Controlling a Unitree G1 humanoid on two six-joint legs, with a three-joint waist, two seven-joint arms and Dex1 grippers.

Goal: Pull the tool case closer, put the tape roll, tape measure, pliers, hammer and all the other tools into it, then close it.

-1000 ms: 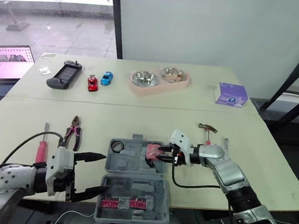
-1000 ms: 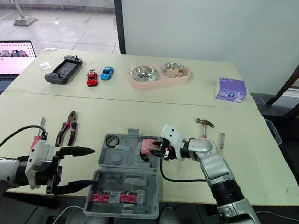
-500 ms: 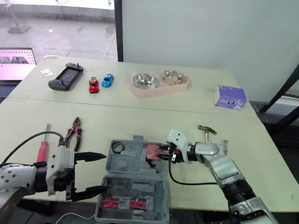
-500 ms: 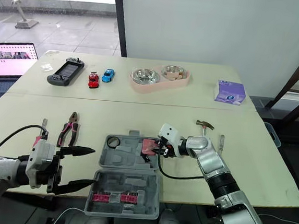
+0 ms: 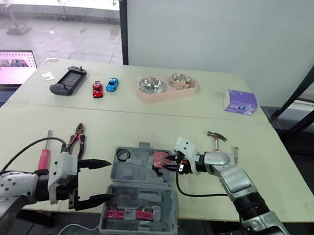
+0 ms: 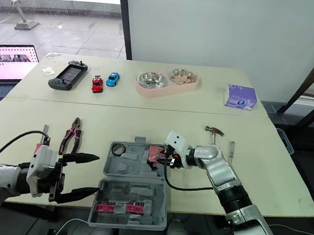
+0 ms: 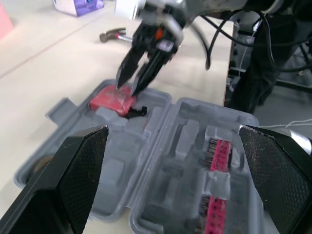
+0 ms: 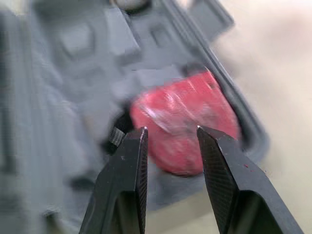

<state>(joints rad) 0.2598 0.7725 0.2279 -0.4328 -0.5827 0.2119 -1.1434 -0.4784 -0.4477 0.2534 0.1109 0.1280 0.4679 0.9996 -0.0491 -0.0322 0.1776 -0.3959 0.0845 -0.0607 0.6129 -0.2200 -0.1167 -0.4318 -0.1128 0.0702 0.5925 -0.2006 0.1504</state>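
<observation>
left gripper (image 5: pixel 109 181) open beside tool case (image 5: pixel 139 195), right gripper (image 5: pixel 166 161) holding tape measure (image 8: pixel 185 126)

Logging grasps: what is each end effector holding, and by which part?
The left end effector is open and empty; the right end effector is holding the red tape measure by its body in the tool case.

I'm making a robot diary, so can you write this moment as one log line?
right gripper: holding tape measure in tool case | left gripper: open, beside tool case | pliers, hammer: on table
</observation>
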